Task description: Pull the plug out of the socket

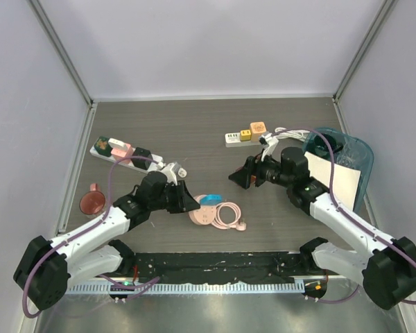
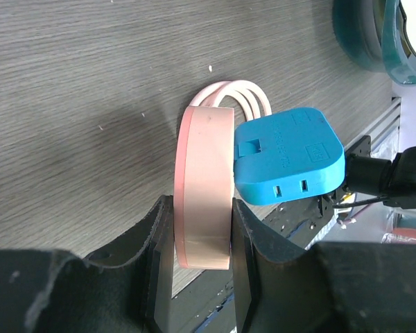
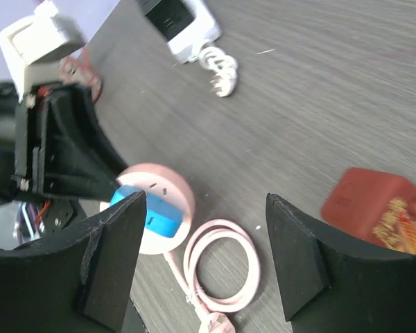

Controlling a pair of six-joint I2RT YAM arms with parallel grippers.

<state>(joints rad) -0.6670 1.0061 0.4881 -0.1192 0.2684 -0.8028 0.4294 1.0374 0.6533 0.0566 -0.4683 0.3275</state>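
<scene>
The left gripper (image 2: 200, 236) was clamped on the pink round socket (image 2: 204, 173), a black finger pressed against either side of it. The blue plug (image 2: 288, 156) sat just beside those fingers, still seated in the socket's face, so by my reading the bracing was done and the pull itself had not begun. Opposite that hand, the right gripper (image 3: 204, 243) hung above the table with its jaws wide apart and nothing in them, the plug ahead of it and not yet touched. The socket's pink cord (image 3: 222, 267) lay coiled just past the held socket. Further out ran the dark wood-grain table (image 1: 194, 125), with a white power strip (image 1: 125, 152) behind the left hand, a second strip (image 1: 244, 137) and a teal bin (image 1: 347, 159) beyond the right one, all enclosed by pale walls.
</scene>
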